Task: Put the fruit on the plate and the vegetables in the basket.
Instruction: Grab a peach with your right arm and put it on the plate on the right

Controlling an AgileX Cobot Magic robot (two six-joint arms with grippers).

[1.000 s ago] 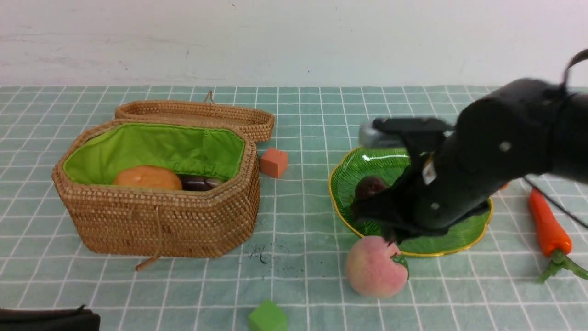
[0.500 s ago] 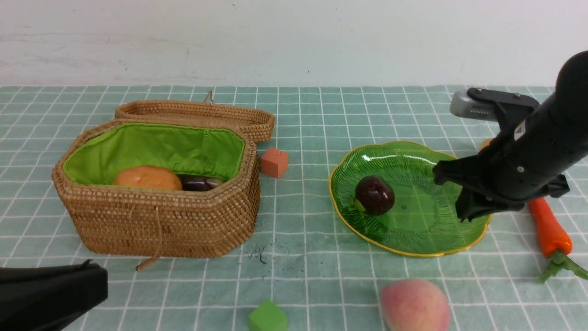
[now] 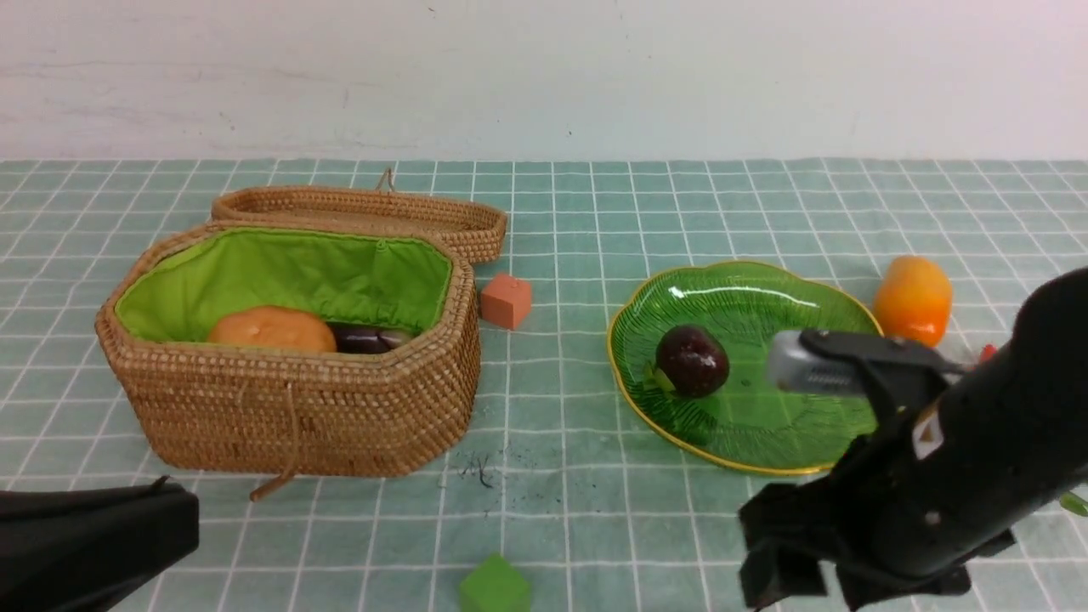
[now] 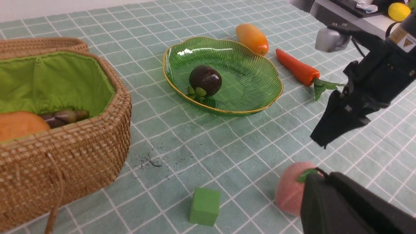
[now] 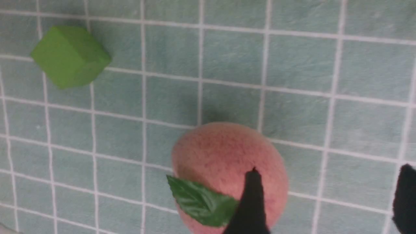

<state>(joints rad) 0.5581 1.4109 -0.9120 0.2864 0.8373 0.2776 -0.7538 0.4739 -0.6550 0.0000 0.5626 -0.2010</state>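
Note:
A pink peach lies on the cloth near the front edge. My right gripper hangs open just over it, one finger across the peach, which sits beside the gap rather than in it. In the front view the peach is out of frame, below the bottom edge. The green plate holds a dark mangosteen. Behind the plate lies the mango, with the carrot beside it. The basket holds a potato and an eggplant. My left gripper is shut and empty, raised at the front left.
A green cube sits at the front edge, left of the peach. A salmon cube stands between basket and plate. The basket lid lies open behind the basket. Dark specks mark the cloth in front of the basket.
My right arm left the plate, swung right, then came down at the front over the peach, and its jaws opened. The peach moved from the plate's edge toward the front. My left arm entered low left.

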